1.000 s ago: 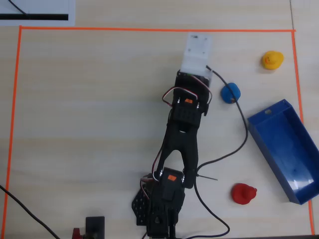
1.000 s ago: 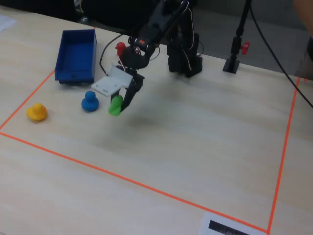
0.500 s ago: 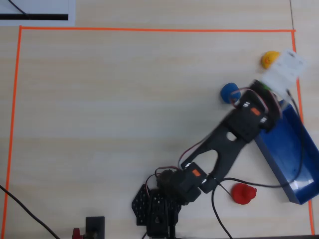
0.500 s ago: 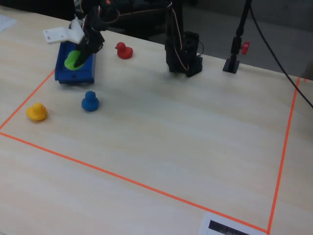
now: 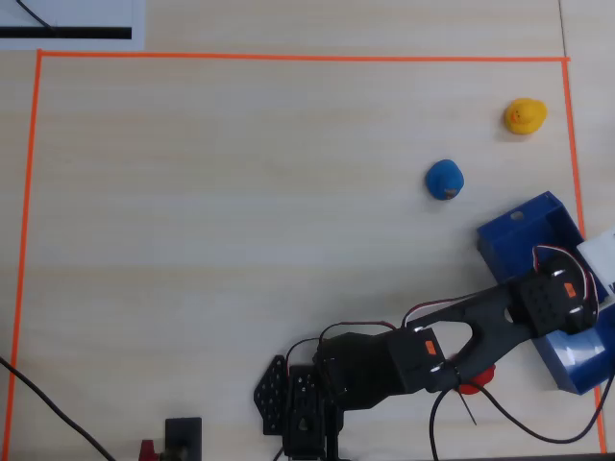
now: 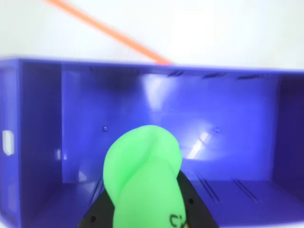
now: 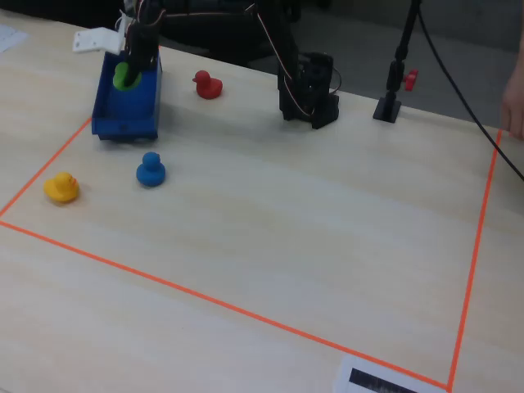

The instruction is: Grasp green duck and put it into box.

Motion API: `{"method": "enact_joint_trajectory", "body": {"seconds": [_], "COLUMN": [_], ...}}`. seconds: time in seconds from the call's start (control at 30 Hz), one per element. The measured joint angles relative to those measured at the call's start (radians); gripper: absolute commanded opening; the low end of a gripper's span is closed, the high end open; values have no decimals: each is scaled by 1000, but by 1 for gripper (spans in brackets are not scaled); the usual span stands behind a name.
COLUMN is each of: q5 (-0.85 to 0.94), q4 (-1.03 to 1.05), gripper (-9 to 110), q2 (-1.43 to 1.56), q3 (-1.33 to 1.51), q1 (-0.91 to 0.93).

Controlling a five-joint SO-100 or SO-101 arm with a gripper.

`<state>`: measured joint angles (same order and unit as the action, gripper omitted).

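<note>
Green duck held over the open blue box.

In the wrist view the gripper (image 6: 149,221) pinches the green duck (image 6: 145,175), which fills the foreground; beyond it lies the box (image 6: 42,142) interior. In the fixed view the duck seems to hang above the box's far end, not resting on its floor. On the table, the blue duck (image 7: 151,169) and yellow duck (image 7: 61,187) stand nearer the camera, the red duck (image 7: 207,84) right of the box.

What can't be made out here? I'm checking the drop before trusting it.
- Green duck: overhead view, hidden under the arm; wrist view, blurred, bottom cut off.
- Tool: fingertips hidden by the duck in the wrist view.
- Box: overhead view, mostly covered by the arm.
- Red duck: overhead view, mostly under the arm.
</note>
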<state>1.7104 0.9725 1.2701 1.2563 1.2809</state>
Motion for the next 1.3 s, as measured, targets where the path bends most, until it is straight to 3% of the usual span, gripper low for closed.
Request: {"method": "enact_joint_trajectory", "body": {"seconds": [0.23,0.43,0.77,0.93,1.1,1.3], "q5": [9,25,2,-112,-117,-31], "q4": [-155,-213,-210,-210,-293,-396], "gripper": [29,33,26,0,0,0], "q2": [-61,-66,14,252,574,1085], "q3": [18,18,81,209,512,1092], "q1": [-6,-12,-77,-318,-719,-1154]}}
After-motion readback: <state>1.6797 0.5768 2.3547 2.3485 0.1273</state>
